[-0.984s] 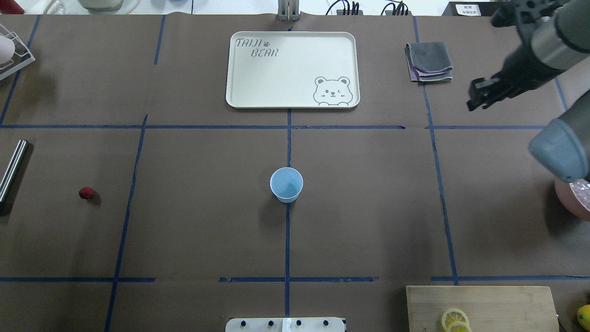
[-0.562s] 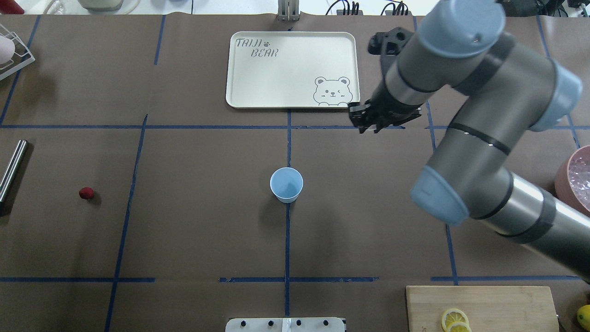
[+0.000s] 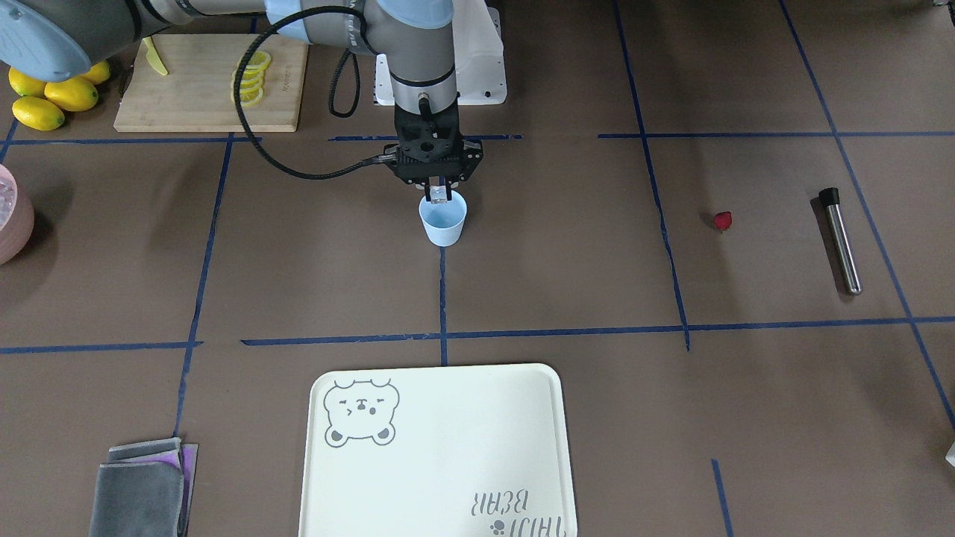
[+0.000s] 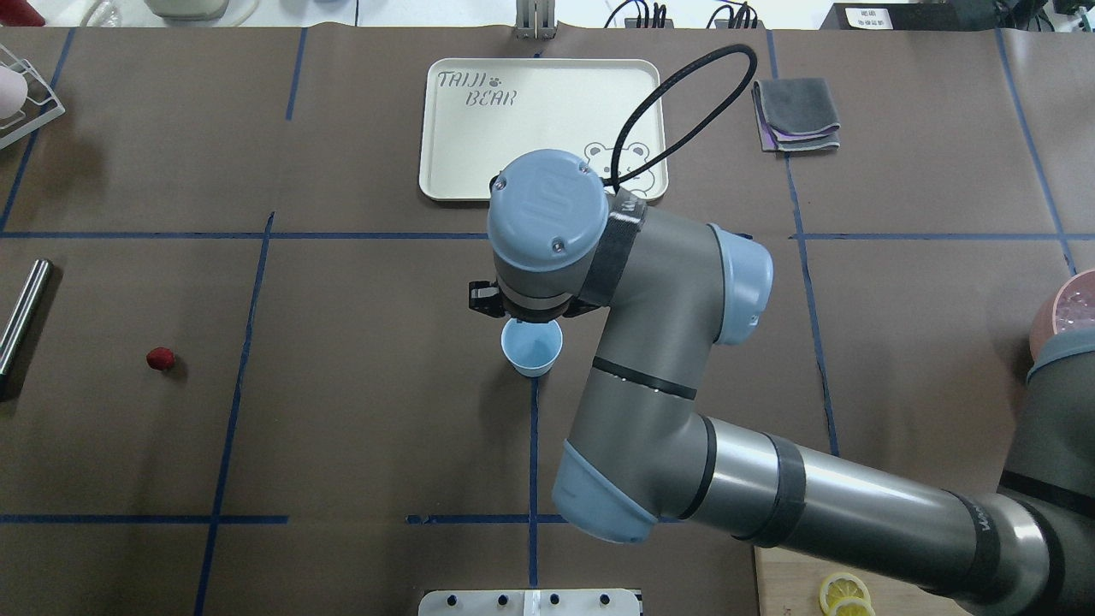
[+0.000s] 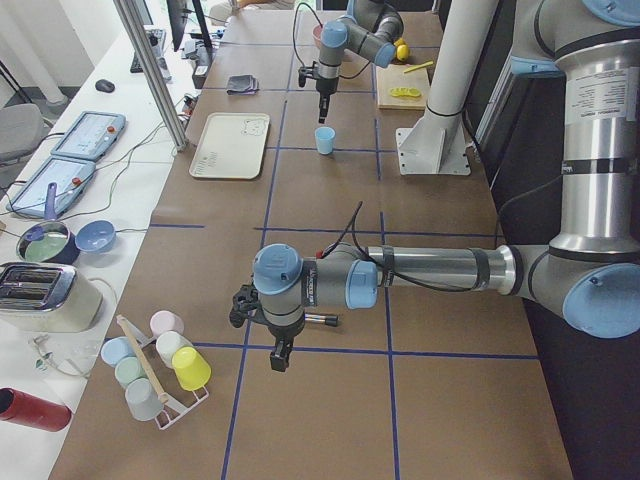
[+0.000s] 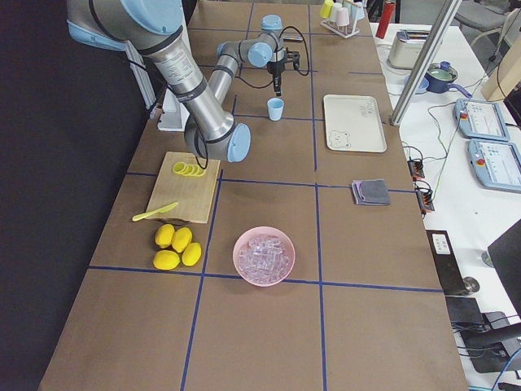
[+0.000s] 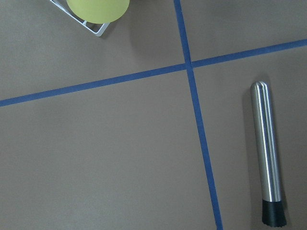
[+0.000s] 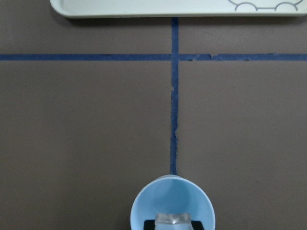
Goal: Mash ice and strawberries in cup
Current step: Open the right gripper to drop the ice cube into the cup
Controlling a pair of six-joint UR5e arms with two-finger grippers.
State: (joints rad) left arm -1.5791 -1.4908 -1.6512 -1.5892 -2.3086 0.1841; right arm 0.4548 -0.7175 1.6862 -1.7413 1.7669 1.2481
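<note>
My right gripper [image 3: 438, 195] has swung in from the right edge within the last second and now hangs over the cup [image 3: 443, 221], fingers narrow on one ice [image 8: 172, 219] cube above its mouth, so the drop comes next, I judge. Bare table [image 4: 385, 411] lies all round the cup, the tray [image 4: 445, 128] well beyond. The strawberry [image 4: 160, 358] sits far off left, untouched; the left gripper [image 5: 281, 358]'s fingers I cannot tell.

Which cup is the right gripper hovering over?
The light-blue cup standing alone mid-table, under the right gripper, which holds an ice cube. The other cups lie on a rack at the table's left end.
</note>
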